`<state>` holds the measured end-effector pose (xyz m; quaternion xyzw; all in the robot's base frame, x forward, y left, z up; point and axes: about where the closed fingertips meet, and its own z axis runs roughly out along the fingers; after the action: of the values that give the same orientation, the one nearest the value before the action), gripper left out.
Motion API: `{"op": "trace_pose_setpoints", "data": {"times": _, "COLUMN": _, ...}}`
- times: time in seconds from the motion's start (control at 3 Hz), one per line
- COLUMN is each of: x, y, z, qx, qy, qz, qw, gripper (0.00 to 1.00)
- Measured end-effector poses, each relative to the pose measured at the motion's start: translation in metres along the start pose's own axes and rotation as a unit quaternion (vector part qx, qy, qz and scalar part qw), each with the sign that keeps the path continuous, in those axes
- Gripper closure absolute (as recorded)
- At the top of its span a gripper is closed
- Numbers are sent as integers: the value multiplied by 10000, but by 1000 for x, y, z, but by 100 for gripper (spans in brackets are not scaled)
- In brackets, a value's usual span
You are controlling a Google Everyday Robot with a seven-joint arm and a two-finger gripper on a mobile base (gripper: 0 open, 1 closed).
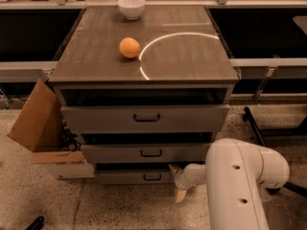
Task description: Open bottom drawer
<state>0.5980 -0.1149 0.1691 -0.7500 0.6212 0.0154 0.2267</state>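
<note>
The bottom drawer (129, 177) is the lowest and shortest grey front of the cabinet, with a small black bar handle (152, 177). It stands slightly out from the cabinet. My gripper (176, 182) is low at the drawer's right end, just right of the handle. One pale finger (174, 168) points up at the drawer's top edge and the other finger (180, 195) points down toward the floor. The jaws are spread apart with nothing between them. My white arm (235, 181) fills the lower right.
The mid-sized drawer (148, 153) and the tallest top drawer (144, 118) sit above, both slightly out. An orange (129, 47) and a white bowl (131, 7) rest on the cabinet top (182, 56). An open cardboard box (41, 123) stands at the left. A black chair base (254, 123) is at the right.
</note>
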Motion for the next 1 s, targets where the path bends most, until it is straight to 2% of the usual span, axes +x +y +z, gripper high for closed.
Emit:
{"op": "trace_pose_setpoints", "data": {"times": 0.33, "x": 11, "y": -3, "z": 12, "qx": -109, "qy": 109, "qz": 119, "qw": 9998, "gripper": 0}}
{"op": "trace_pose_setpoints", "data": {"times": 0.67, "x": 16, "y": 2, "z": 13, "qx": -154, "qy": 149, "qz": 191, "qw": 9996, "gripper": 14}}
{"op": "trace_pose_setpoints", "data": {"times": 1.0, "x": 15, "y": 13, "z": -1, "qx": -97, "qy": 160, "qz": 264, "qw": 9995, "gripper": 37}}
